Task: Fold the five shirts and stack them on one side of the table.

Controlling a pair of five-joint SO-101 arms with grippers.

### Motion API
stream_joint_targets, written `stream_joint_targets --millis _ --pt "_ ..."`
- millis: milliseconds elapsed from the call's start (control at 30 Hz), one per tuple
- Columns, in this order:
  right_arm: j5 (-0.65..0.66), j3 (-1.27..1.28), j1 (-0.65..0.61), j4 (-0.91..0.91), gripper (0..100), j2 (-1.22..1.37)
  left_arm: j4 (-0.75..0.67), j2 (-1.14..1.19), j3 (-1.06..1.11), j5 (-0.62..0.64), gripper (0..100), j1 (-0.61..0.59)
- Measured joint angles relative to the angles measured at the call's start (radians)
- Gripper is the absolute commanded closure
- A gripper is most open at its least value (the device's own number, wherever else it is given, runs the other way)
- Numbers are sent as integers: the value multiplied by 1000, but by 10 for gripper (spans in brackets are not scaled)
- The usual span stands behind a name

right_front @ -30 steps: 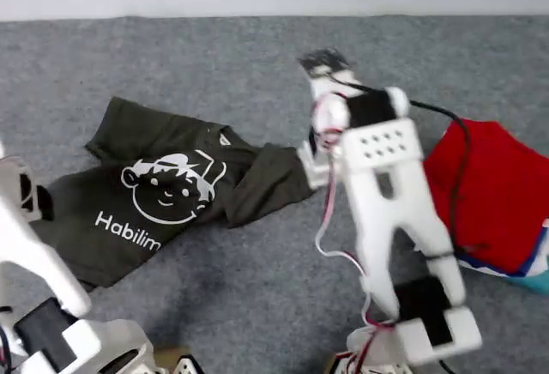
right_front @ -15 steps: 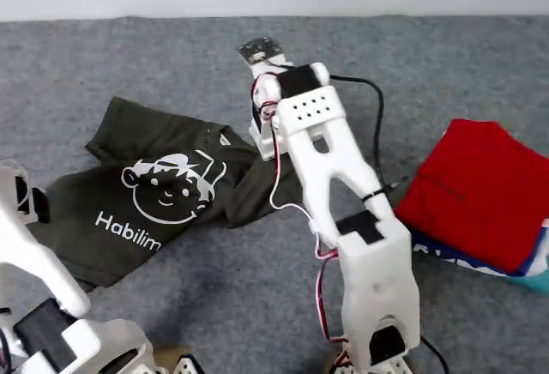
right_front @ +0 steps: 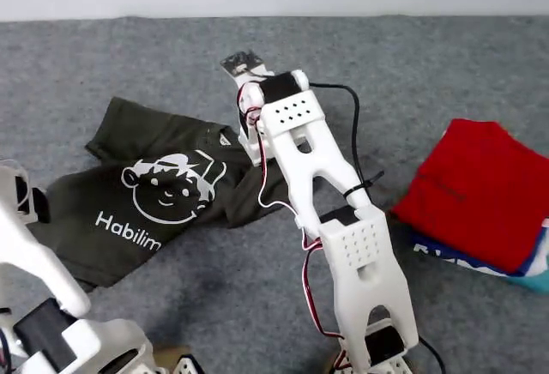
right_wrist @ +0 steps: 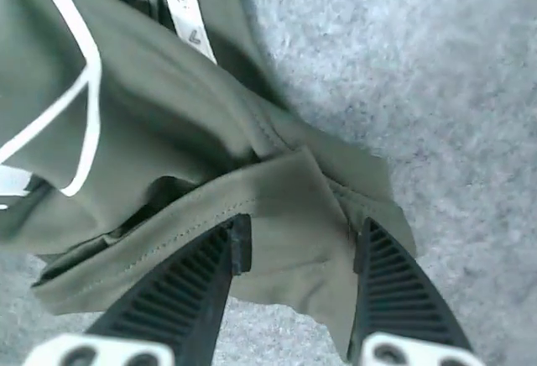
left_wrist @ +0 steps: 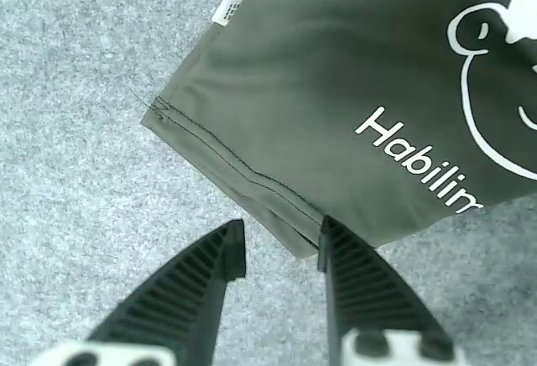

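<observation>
On the grey table (right_front: 129,57): dark green shirt (right_front: 129,211) left of centre, print up, unfolded, one sleeve (right_front: 266,181) bunched toward the middle. Folded stack (right_front: 480,194), red on top, at the right edge, well apart from the shirt.

Reads as: stacked ones done, green one in hand, flatten-and-grab stage, no fold made yet.

Right arm (right_front: 317,177) stretched across to the collar-and-sleeve side. Left arm (right_front: 34,280) low at the near-left, by the hem.

Right gripper (right_wrist: 302,240): partly open, empty, straddling the rumpled sleeve cloth. Can't tell whether the tips touch it.

Left gripper (left_wrist: 281,236): partly open, empty, hovering at the stitched hem (left_wrist: 235,173) near its corner, side label (left_wrist: 225,9) farther along the edge.

Next, probably: lower the right jaws onto the sleeve edge, pinch the top layer only, drag outward to flatten. Likely the same at the hem corner with the left, then fold across. Main risk: catching both layers and dragging the whole shirt.

Versus 1 s back: big leftward swing of the right arm, from in front of the stack to over the collar side, most of it within the first half second. Stack uncovered as a result. Shirt and left arm: no visible shift.
</observation>
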Motion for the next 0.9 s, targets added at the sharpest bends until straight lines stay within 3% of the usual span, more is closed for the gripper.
stream_joint_targets --millis 167,367,500,733,900 --pt "0 0 -5 0 811 40 0 0 0 0 855 0" --pt "72 0 -15 0 994 49 0 -2 17 0 856 0" --pt "176 0 -20 0 990 49 0 -2 61 0 856 0" --pt "203 0 -17 3 988 31 0 -2 107 0 937 0" --pt "244 0 -18 9 988 -75 -2 -2 107 0 938 0"
